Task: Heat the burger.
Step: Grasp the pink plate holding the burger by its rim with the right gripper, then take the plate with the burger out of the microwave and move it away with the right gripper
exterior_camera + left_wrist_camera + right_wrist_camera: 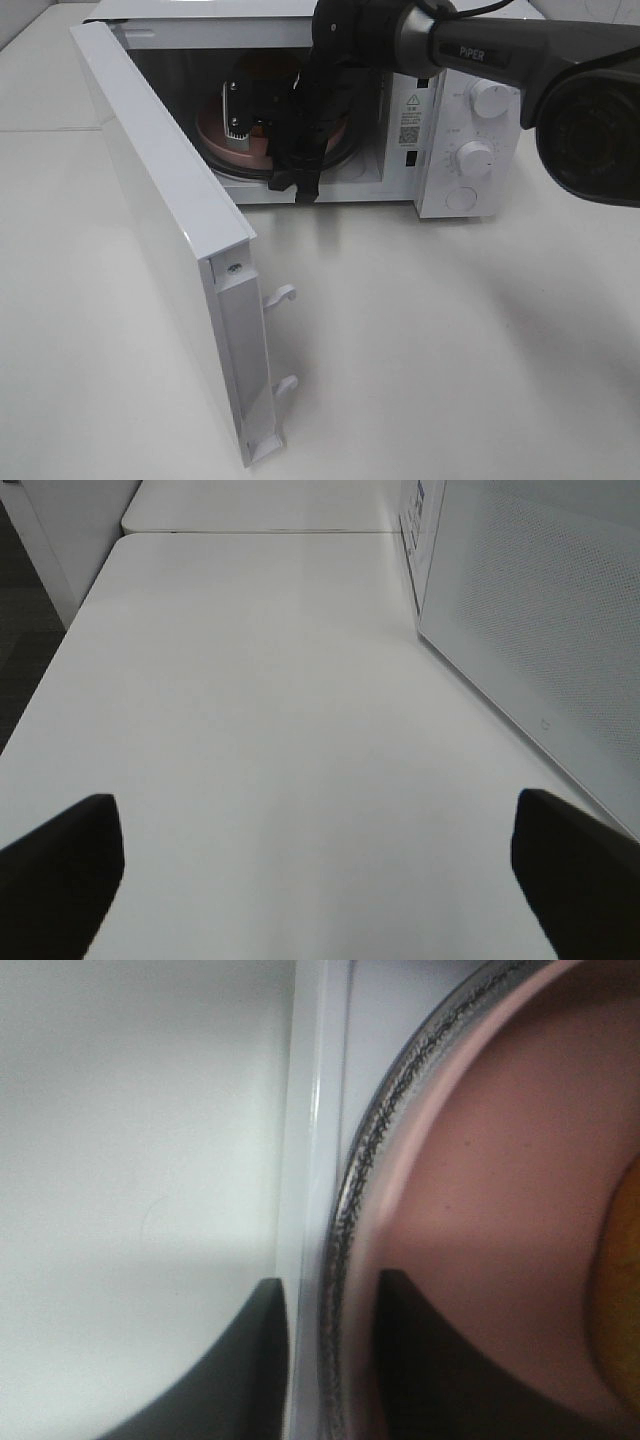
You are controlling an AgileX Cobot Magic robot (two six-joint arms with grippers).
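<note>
Dark fingertips of my right claw sit closest to the lens. They stand only a narrow gap apart, and the edge of the pink plate and the glass turntable rim lie in that gap. I cannot tell whether the jaws are pinching the plate or only straddling its edge.

The burger shows as a sliver of golden-orange bun. It rests on the plate, inward from the rim and clear of my fingertips.

From the high camera, my right arm reaches into the white microwave, whose door hangs wide open. Plate and turntable are inside the cavity, and the burger itself is mostly hidden behind my wrist.

My left claw is spread wide with nothing between its jaws. It hovers over the bare white table, beside the outer face of the open door.

I judge the burger to be light and soft. Its bun would dent under a squeeze, and its stacked layers could slide apart. The stiff plate rim is the safer place to take hold, though its smooth surface may slip in a shallow grip.
</note>
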